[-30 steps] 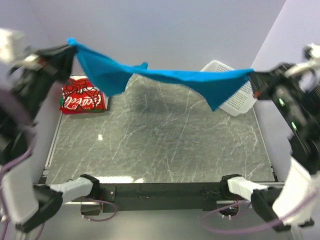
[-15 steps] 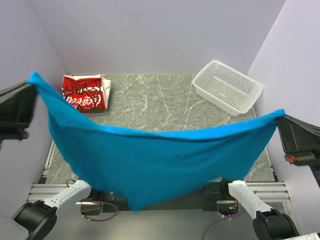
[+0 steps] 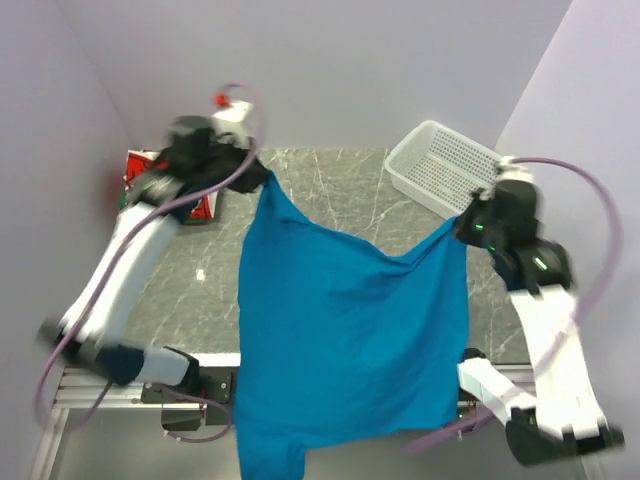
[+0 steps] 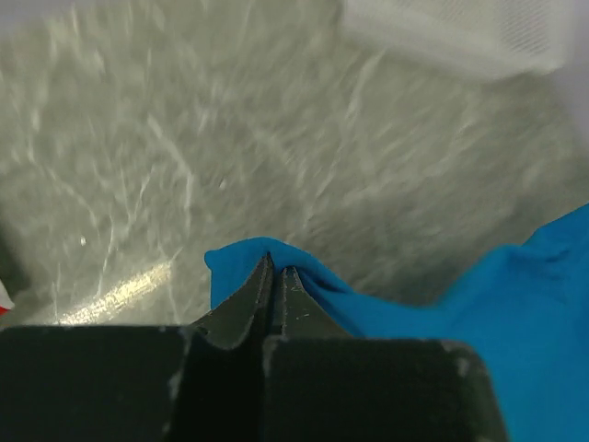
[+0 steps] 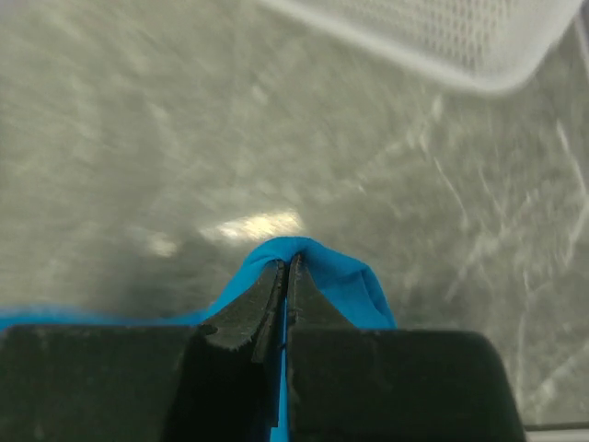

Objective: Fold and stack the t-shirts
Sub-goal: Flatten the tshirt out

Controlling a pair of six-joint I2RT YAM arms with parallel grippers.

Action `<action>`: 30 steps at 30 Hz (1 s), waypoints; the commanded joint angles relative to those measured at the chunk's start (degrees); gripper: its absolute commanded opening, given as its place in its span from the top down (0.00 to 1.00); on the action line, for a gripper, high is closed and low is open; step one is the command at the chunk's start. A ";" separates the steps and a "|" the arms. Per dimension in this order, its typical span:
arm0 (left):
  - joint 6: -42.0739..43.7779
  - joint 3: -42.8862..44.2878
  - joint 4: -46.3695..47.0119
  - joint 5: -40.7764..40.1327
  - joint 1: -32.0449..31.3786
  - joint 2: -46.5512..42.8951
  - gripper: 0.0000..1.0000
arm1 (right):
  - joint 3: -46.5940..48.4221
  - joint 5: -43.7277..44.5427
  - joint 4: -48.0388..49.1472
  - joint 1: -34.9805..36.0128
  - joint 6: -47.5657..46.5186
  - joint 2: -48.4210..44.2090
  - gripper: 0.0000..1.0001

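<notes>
Your plain bright-blue cotton t-shirt hung stretched wide in the air half a second back; now both arms have swung it out over the grey marble table, and it drapes from 12 down past the 6 o'clock edge. Left gripper pinches a top corner at 11, right gripper the other at 2, jaws tight on cloth. Lay-out looks nearly done, fold not started; folded red-and-white t-shirt waits at 10

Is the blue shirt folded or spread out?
Spread out. The blue t-shirt hangs as one open sheet, pinched at two upper corners by the left end effector and right end effector.
</notes>
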 commanded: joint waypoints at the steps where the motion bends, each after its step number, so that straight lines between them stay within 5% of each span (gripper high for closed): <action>1: 5.90 0.10 -3.54 -4.73 0.70 16.30 0.99 | -9.54 5.11 12.09 -0.78 -2.72 7.68 1.00; 3: 5.99 9.97 -7.48 -8.87 1.58 25.48 0.99 | -10.98 6.08 16.95 -1.40 -3.42 12.79 1.00; 4: 4.60 14.92 -9.41 -13.33 1.67 34.40 0.91 | -9.94 6.43 20.28 -2.36 -3.25 18.82 1.00; 5: 3.80 20.97 -14.04 -14.51 1.76 38.67 0.61 | -7.84 6.70 20.31 -2.98 -3.08 22.10 0.99; 6: 2.84 31.38 -14.09 -15.13 1.76 42.28 0.46 | -4.95 8.18 19.09 -3.24 -1.94 25.35 0.85; 9: -2.87 24.23 -3.06 -13.65 1.59 37.50 0.01 | 6.31 9.68 12.50 -3.77 -0.44 33.37 0.56; 14: -8.50 6.82 6.73 -12.59 1.67 22.21 0.01 | 6.78 4.77 13.45 -3.60 -0.35 28.56 0.36; 23: -20.19 -26.21 10.76 -10.05 1.85 7.52 0.01 | -10.09 -8.49 18.73 2.02 3.78 17.39 0.35; 30: -26.52 -28.45 19.92 -2.39 1.76 10.58 0.01 | -13.53 -7.10 23.90 15.90 9.92 22.65 0.36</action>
